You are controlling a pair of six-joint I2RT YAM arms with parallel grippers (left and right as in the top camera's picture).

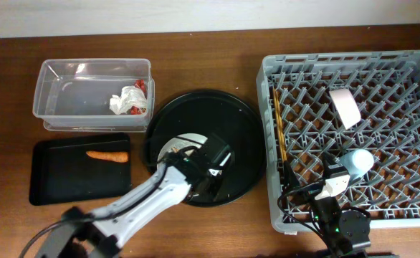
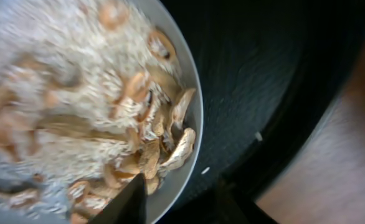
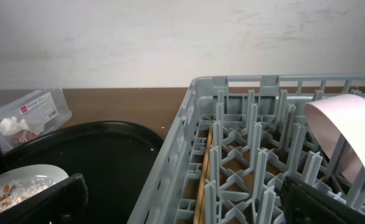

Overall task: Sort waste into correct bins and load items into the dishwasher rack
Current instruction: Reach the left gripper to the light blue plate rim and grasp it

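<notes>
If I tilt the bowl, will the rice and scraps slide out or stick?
Probably partly. The rice looks clumped and moist, so it may cling to the bowl. The curled scraps at the rim lie loose and would likely slide first.

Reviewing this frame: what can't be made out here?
Left gripper: overhead, its wrist hides the jaws; left wrist view shows two blurred fingers with a gap between them.
Plate: overhead, mostly under the left arm.
Bowl: right wrist view, cut off by the left and bottom edges.

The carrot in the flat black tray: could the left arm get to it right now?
Probably yes: the carrot lies alone in the black tray, near the left gripper, with nothing between.
</notes>
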